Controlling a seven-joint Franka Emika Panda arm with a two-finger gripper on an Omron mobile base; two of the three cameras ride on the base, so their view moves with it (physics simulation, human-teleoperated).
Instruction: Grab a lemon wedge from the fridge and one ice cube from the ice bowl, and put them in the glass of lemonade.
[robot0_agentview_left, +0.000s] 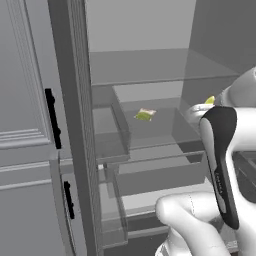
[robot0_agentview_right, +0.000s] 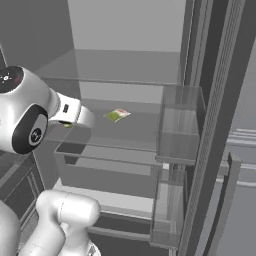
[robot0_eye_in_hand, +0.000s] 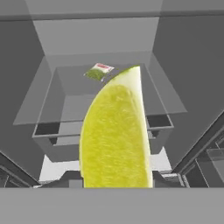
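No text can be read; the red-white label on the flat packet (robot0_eye_in_hand: 99, 71) in the fridge (robot0_eye_in_hand: 109, 39) is too small to make out.

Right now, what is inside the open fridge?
A flat green-yellow packet lies on a clear shelf in the fridge. The lemon wedge is close before the hand camera and hides the shelf area behind it.

A flat green-yellow packet (robot0_agentview_right: 117, 115) lies on the open fridge's (robot0_agentview_right: 150, 90) clear shelf (robot0_agentview_right: 135, 135).

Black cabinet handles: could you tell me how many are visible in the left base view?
2: upper handle on the upper panelled door, lower handle on the door below. Others may lie outside the picture.
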